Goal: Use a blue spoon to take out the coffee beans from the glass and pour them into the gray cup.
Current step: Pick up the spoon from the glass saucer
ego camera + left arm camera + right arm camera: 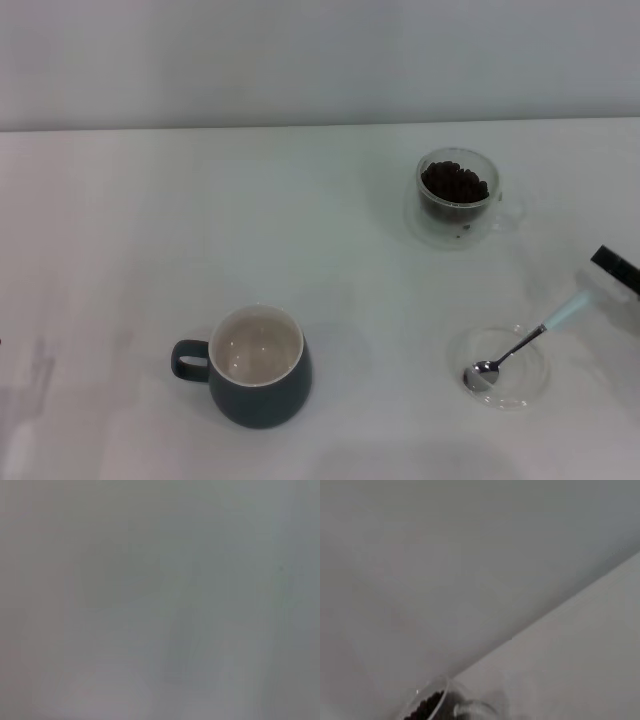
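The blue spoon [520,346] lies with its metal bowl on a flat clear saucer [500,366] at the front right, its pale handle end pointing to the back right. A dark part of my right gripper [617,268] shows at the right edge, just beyond that handle end; whether it touches the spoon is unclear. The glass [457,195] stands at the back right, full of coffee beans [455,182]. The right wrist view catches the glass rim [437,687] and the beans [427,709]. The gray cup [258,366] stands at the front centre, its cream inside bare, handle to the left. My left gripper is out of view.
Everything stands on a white table [150,220] that ends at a pale wall [300,60] behind. The left wrist view shows only a blurred grey surface.
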Robot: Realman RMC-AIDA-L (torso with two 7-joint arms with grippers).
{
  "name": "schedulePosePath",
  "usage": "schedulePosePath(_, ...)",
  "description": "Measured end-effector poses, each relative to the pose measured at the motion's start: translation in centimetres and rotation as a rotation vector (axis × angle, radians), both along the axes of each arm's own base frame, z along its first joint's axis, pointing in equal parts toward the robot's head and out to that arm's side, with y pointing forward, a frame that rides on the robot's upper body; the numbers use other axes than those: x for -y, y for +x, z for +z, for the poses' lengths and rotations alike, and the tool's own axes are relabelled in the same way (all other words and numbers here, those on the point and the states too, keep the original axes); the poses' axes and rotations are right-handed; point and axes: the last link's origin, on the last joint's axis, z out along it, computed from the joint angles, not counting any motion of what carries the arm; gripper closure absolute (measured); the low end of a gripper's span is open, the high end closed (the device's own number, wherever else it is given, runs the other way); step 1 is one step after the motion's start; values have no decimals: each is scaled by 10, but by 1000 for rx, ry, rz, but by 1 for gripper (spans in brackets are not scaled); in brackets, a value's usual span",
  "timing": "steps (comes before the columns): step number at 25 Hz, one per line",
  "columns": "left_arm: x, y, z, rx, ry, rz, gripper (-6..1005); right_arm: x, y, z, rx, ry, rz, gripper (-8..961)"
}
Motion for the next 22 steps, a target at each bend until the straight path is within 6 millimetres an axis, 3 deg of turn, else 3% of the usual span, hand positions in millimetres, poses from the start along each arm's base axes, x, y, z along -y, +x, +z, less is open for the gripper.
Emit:
schedulePosePath(11, -16, 6, 1, -7, -3, -35, 224, 12, -14, -25, -78, -70, 30, 120)
schedulePosePath(22, -19, 6, 4, -21, 2, -47, 225, 21, -16, -29, -106, -68, 36, 121)
